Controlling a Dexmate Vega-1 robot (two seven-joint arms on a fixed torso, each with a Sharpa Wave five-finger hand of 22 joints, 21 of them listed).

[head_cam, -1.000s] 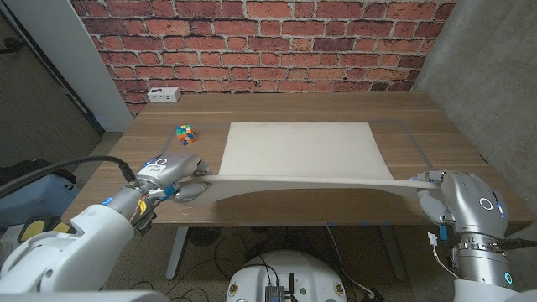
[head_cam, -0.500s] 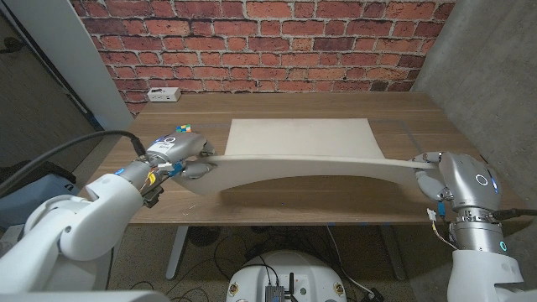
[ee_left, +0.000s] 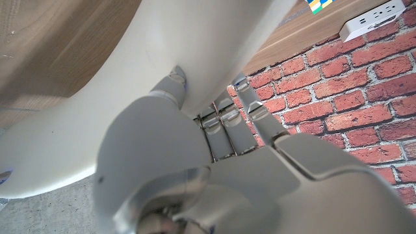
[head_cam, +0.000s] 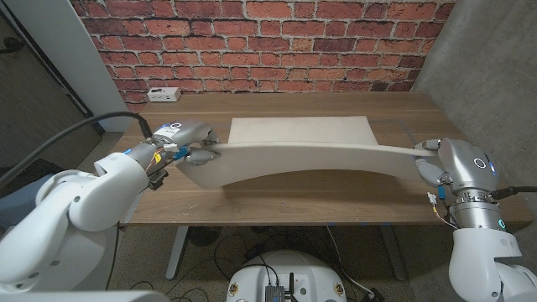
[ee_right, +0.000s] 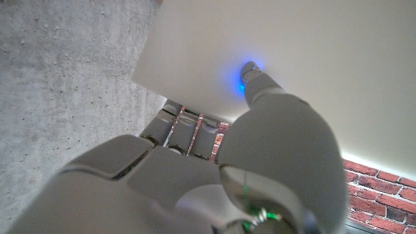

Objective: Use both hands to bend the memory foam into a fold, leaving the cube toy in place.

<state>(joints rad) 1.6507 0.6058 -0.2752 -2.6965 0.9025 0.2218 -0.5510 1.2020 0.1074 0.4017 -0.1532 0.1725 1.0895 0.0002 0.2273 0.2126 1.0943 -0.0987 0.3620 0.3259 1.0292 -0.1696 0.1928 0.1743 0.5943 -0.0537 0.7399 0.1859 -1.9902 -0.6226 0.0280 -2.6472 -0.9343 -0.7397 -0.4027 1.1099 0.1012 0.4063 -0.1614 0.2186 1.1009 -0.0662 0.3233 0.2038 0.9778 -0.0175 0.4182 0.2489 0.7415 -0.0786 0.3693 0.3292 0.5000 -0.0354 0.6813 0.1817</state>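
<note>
Across the middle of the tabletop [head_cam: 277,197] the memory foam [head_cam: 302,155] arches up, its near edge lifted off the wood and carried toward the back while its far part lies flat near the rear edge. The left hand [head_cam: 186,144] pinches the foam's near left corner, thumb below and fingers above, as the left wrist view shows with the thumb [ee_left: 174,83] pressed into the underside. The right hand [head_cam: 436,159] grips the near right corner the same way; in the right wrist view its thumb tip [ee_right: 250,70] pushes into the pale surface. The cube toy [ee_left: 320,4] appears as a sliver of coloured squares in the left wrist view, lying near the white power strip [head_cam: 164,94] at the back left corner, and it seems close to the left hand's path. The main risk, I judge, is that the left arm, sweeping further back, knocks the cube out of place. A second risk is uneven travel: if one hand leads, the fold would skew, or the springy foam could slip from a shallow pinch and flop back. From the head view the cube is hidden behind the left hand, so its gap from the foam cannot be told. How deeply the upper fingers overlap the foam is also unclear.
</note>
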